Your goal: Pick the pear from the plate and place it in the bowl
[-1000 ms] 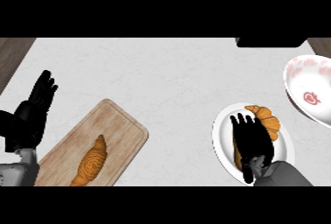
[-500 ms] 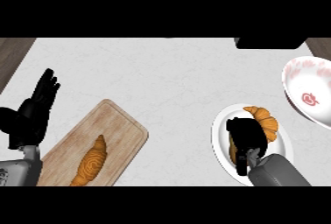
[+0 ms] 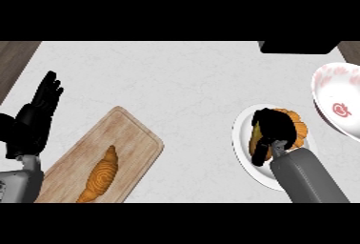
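**Orange Item Under the Right Hand: Risks at the Grasp**

Orange, ridged material is seen on the round white plate [image 3: 247,153], just beside and partly beneath the black right hand [image 3: 273,129]. By its colour and ribbing this orange item [image 3: 298,129] resembles a pastry more than a pear; a separate pear shape is made out at the left of the right hand, partly hidden below the fingers. The right hand is curled downward over the plate's contents, and the fingers appear closed round something, though the pear enclosed is partly concealed.

The white bowl with the red pattern [image 3: 337,107] is located at the right edge of the view, near the plate but apart from it, and its far side is cut off by the frame. The black left hand [image 3: 38,114] is held open, fingers up, at the left edge, at rest.

The following hazards are judged likely:

- A wrong object may be lifted, because the pear under the hand lies just beside the pastry.
- The item may be caught only at one edge, since much of it lies outside the fingers; slippage during the lift is then possible.
- The plate may be dragged or tipped if its rim is contacted during withdrawal.
- The bowl's near rim may be struck during transfer, as the path to it is short.

The long wooden cutting board [image 3: 130,143] carrying a golden croissant [image 3: 100,175] is positioned well apart, to the left, and is not expected to interfere.
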`<move>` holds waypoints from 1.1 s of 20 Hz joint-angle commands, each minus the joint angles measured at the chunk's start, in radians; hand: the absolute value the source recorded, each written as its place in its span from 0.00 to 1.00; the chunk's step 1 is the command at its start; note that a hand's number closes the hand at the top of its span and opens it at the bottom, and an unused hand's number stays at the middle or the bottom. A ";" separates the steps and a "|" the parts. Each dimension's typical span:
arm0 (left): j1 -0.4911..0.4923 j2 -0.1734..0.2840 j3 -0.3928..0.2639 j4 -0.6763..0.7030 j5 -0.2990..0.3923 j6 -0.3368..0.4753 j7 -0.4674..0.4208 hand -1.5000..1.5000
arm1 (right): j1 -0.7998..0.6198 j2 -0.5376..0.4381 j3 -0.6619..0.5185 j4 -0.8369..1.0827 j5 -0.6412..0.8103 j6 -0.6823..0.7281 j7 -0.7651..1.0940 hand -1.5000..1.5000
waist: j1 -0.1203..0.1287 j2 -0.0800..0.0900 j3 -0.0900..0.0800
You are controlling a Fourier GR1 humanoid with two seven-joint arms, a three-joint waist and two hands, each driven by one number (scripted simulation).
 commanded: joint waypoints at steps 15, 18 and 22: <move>-0.005 -0.017 -0.011 -0.007 -0.020 0.002 0.015 0.50 | -0.585 -0.052 -0.251 0.355 0.277 -0.426 0.370 1.00 | 0.007 0.004 0.006; -0.017 -0.017 0.006 0.016 -0.028 0.018 0.015 0.50 | -0.596 -0.075 -0.269 0.286 0.306 -0.461 0.387 1.00 | -0.015 0.000 0.006; -0.022 0.014 0.023 -0.038 -0.006 -0.013 0.080 0.50 | -0.621 -0.119 -0.319 0.224 0.305 -0.394 0.396 1.00 | -0.020 -0.003 0.006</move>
